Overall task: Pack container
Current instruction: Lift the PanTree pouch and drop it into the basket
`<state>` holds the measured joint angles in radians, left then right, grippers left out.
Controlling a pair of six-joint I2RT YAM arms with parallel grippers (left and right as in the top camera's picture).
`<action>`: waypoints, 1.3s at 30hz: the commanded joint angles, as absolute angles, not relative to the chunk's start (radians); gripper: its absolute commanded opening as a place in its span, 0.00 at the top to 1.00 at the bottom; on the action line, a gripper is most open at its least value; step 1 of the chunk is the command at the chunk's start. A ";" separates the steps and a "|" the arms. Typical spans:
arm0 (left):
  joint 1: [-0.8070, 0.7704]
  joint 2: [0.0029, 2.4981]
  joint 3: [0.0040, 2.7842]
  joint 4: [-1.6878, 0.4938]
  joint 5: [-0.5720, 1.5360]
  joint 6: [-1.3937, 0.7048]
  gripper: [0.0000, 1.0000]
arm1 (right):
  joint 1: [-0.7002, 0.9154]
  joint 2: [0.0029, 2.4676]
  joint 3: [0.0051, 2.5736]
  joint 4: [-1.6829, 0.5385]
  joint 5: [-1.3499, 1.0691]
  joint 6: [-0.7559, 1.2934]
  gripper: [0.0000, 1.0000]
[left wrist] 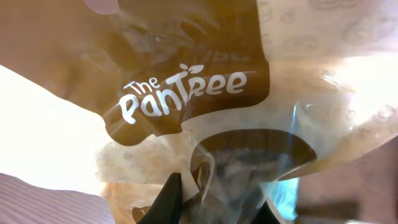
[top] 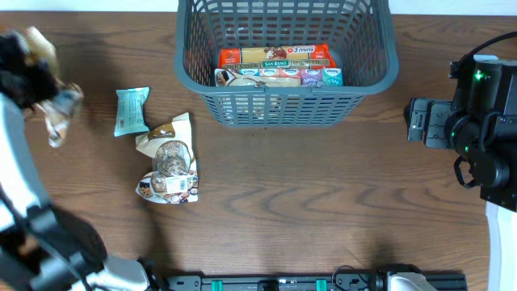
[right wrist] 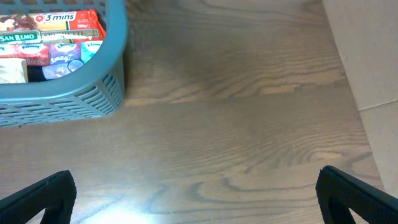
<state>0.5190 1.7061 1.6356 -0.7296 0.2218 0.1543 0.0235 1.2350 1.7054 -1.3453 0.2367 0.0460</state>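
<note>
The container, a dark grey slotted basket, stands at the table's far middle and holds several snack packets. My left gripper is raised at the far left, blurred, shut on a beige and brown snack packet. In the left wrist view that "The Pantree" packet fills the frame and the left gripper pinches its lower edge. My right gripper hovers to the right of the container. In the right wrist view the right gripper is open over bare wood, the container's corner at upper left.
A teal packet and a beige and brown packet lie on the wooden table left of the container. A dark rail runs along the front edge. The table's right edge shows in the right wrist view.
</note>
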 commanded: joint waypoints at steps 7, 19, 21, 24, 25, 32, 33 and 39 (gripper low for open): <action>0.520 1.505 1.642 -0.514 0.445 0.162 0.94 | 0.017 1.232 1.702 -1.359 0.235 0.067 0.01; 0.381 1.531 1.642 -0.078 0.793 0.079 0.94 | 0.017 1.232 1.702 -1.380 0.235 0.067 0.01; 0.325 1.544 1.642 -0.002 0.850 0.068 0.94 | 0.017 1.232 1.702 -1.382 0.235 0.067 0.01; 0.232 1.574 1.642 0.118 0.924 0.014 0.94 | 0.017 1.232 1.702 -1.382 0.235 0.067 0.01; 0.196 1.586 1.642 0.157 0.939 -0.007 0.94 | 0.017 1.232 1.702 -1.382 0.235 0.067 0.01; -0.040 1.673 1.642 0.273 1.015 -0.028 0.94 | 0.017 1.232 1.702 -1.391 0.235 0.067 0.01; -0.067 1.684 1.642 0.275 1.028 -0.028 0.94 | 0.017 1.232 1.702 -1.393 0.235 0.066 0.01; -0.171 1.764 1.642 0.267 1.126 -0.020 0.94 | 0.017 1.232 1.702 -1.419 0.235 0.067 0.01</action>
<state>-0.1555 1.7390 1.6360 0.2649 1.0496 -0.0051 0.0235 1.2350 1.7050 -1.4113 0.2352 0.0498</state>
